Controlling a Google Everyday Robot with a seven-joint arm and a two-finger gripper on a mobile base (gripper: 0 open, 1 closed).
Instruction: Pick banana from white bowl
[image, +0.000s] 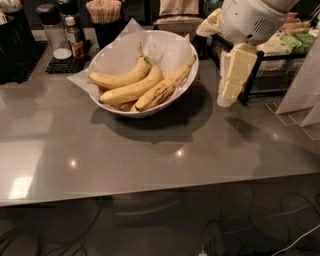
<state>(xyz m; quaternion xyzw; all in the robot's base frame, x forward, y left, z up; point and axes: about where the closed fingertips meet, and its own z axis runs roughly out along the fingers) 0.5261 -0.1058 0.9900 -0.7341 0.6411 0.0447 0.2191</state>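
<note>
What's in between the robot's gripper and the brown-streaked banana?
Camera view: only the white bowl's rim and bare grey counter lie between the gripper, right of the bowl, and the banana.

Dim, glare on counter, hand upper right

Single camera view, mounted high, looking down and forward across a grey countertop at a steep-ish angle. It is set back from the counter's near edge, which runs across the lower third of the frame, with floor cables showing below it. Mid-range framing: the white bowl sits upper centre, fully in frame. Shakers are at upper left and a wire rack at upper right. The gripper enters from the top right corner, hanging down just right of the bowl. The view faces the counter's back row.
</note>
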